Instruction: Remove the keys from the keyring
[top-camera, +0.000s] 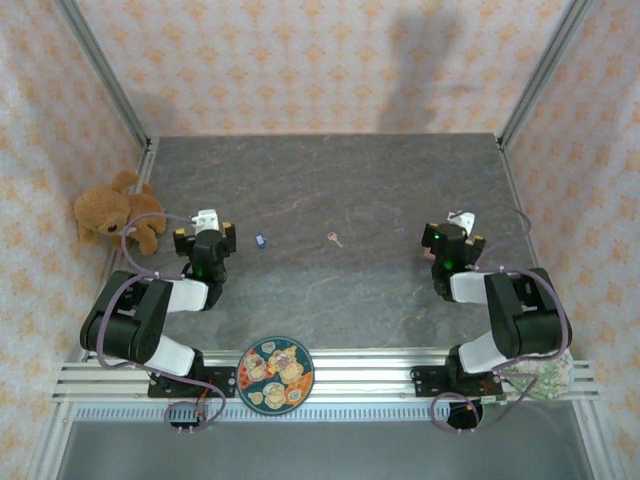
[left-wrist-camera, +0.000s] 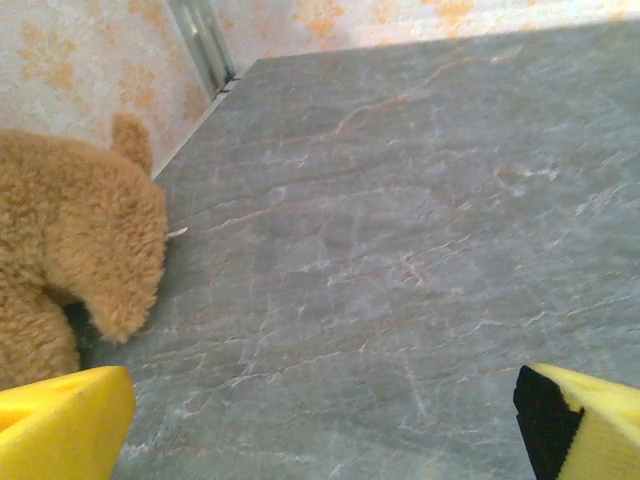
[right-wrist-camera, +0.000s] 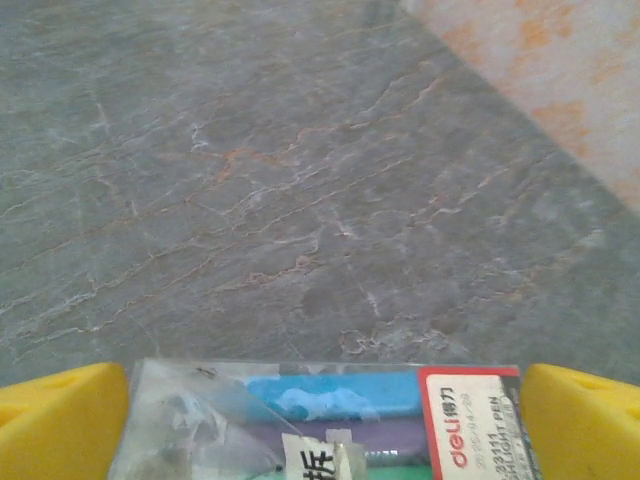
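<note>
My left gripper (top-camera: 205, 236) and right gripper (top-camera: 454, 238) both gape, holding nothing. The blue keyring (top-camera: 261, 241) lies just right of the left one. The key (top-camera: 334, 239) lies apart from it, roughly midway between both grippers, too small to read its axis.

You have open table (top-camera: 400, 190) across the middle and the far edge. A teddy bear (top-camera: 108, 210) crowds the left edge, and a patterned plate (top-camera: 275, 374) sits at the near edge.

Clear pack (right-wrist-camera: 330, 405), red label (right-wrist-camera: 470, 425) "deli", perhaps "33111 LIGHT PEN", white tab (right-wrist-camera: 318, 458) "拆"
</note>
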